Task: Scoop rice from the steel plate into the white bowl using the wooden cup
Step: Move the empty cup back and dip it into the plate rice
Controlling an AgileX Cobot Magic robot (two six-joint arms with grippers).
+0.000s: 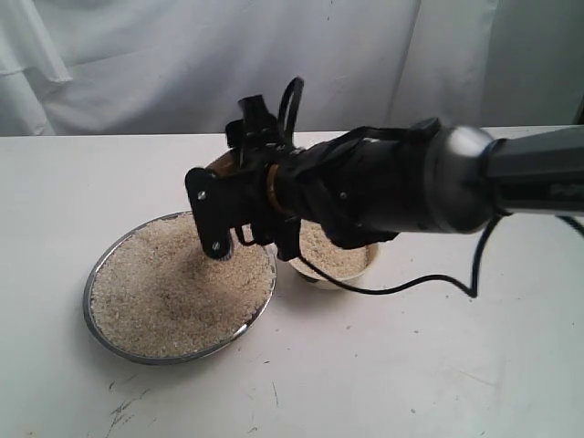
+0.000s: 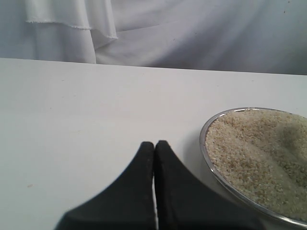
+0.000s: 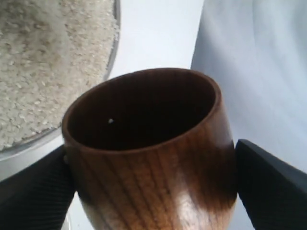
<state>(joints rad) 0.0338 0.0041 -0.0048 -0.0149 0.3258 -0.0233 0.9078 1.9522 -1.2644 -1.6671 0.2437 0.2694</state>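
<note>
White table (image 1: 411, 365) fills most of the scene, w/ a white cloth backdrop (image 1: 137, 64) hanging behind it. The right arm (image 1: 438, 182), black and grey, reaches in from the right across the middle. A wide shallow round plate of shiny steel (image 1: 87, 297) sits left of centre, heaped nearly to the rim w/ off-white uncooked rice (image 1: 173, 292). Just beside it on the right is a small round cream-white bowl (image 1: 315, 278), partly hidden by the arm, w/ rice inside too. The right gripper (image 3: 151, 187) has its fingers clamped on either side of a small rounded glossy brown wooden cup (image 3: 153, 158), held above the plate's far right edge; the inside is dark, approx. empty, one grain (image 3: 111, 121) stuck to the wall. The left gripper (image 2: 154, 143) is closed, fingertips pressed together on nothing, high above the table.
</note>
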